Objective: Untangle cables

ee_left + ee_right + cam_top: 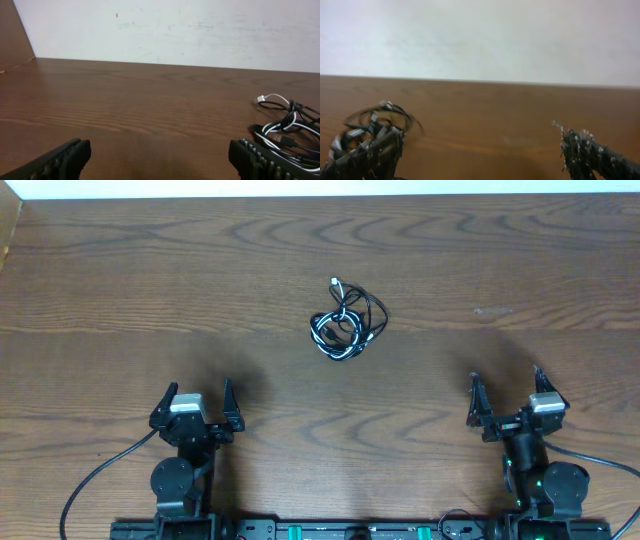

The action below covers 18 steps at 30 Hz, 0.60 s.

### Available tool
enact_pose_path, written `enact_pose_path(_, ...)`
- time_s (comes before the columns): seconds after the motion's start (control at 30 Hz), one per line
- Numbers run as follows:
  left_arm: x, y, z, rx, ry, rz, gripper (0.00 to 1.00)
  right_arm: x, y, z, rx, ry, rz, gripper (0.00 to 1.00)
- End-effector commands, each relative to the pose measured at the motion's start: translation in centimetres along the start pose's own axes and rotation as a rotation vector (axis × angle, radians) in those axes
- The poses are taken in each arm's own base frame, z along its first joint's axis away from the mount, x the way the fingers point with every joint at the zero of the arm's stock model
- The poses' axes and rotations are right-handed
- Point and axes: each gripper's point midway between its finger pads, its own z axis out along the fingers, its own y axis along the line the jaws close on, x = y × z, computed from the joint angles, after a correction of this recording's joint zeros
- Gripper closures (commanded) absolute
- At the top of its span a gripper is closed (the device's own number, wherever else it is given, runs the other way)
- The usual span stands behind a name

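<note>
The cables lie in one small tangled bundle of black and white cords on the wooden table, a little behind its middle. A white plug end sticks out at the bundle's far side. My left gripper stands open near the front left, well short of the bundle, nothing between its fingers. My right gripper stands open at the front right, also empty. The left wrist view has the cables at its right edge beyond the right fingertip. The right wrist view shows the cables blurred behind its left fingertip.
The wooden table stretches around the bundle, with a pale wall along its far edge. Thick black arm wires trail at the front corners beside both arm bases.
</note>
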Motion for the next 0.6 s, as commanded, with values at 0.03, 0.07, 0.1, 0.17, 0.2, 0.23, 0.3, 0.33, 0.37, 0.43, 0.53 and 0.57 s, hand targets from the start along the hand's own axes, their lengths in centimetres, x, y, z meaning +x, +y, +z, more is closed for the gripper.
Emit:
enact_pose_path(0.03,1.1,-0.7,0.0,0.042,0.046,0.008,0.06,-1.2,2.8,-0.3,-0.160,-0.049,-0.058,0.01)
enact_pose_path(0.07,0.7,-1.2,-0.1,0.070,0.039,0.008,0.06,-1.4,3.0,-0.3,-0.173,-0.056,-0.059,0.01)
enact_pose_path(0.1,0.2,-1.7,-0.2,0.098,0.034,0.008,0.06,-1.6,3.2,-0.4,-0.182,-0.061,-0.061,0.01)
enact_pose_path(0.17,-0.7,-2.4,-0.5,0.141,0.026,0.007,0.06,-2.4,3.5,-0.5,-0.199,-0.075,-0.066,0.01)
enact_pose_path(0.2,-1.1,-2.7,-0.5,0.157,0.026,0.007,0.05,-2.7,3.6,-0.6,-0.204,-0.081,-0.068,0.01)
enact_pose_path(0.23,-1.6,-3.0,-0.6,0.170,0.031,0.007,0.06,-3.3,3.7,-0.7,-0.211,-0.090,-0.071,0.01)
enact_pose_path(0.3,-2.5,-3.3,-0.7,0.187,0.048,0.005,0.06,-4.3,4.1,-0.8,-0.233,-0.101,-0.076,0.01)
enact_pose_path(0.33,-3.0,-3.5,-0.7,0.197,0.059,0.004,0.06,-5.0,4.4,-0.8,-0.249,-0.106,-0.079,0.01)
enact_pose_path(0.37,-3.6,-4.0,-0.8,0.223,0.074,0.002,0.06,-5.4,4.7,-0.9,-0.261,-0.108,-0.080,0.01)
enact_pose_path(0.43,-4.9,-4.9,-1.0,0.275,0.108,-0.004,0.06,-6.6,5.2,-0.9,-0.296,-0.109,-0.084,0.01)
enact_pose_path(0.53,-7.3,-6.0,-1.2,0.335,0.151,-0.016,0.06,-8.2,6.1,-0.5,-0.350,-0.098,-0.096,0.01)
enact_pose_path(0.57,-8.2,-6.3,-1.3,0.353,0.166,-0.020,0.06,-8.8,6.2,-0.2,-0.362,-0.091,-0.095,0.01)
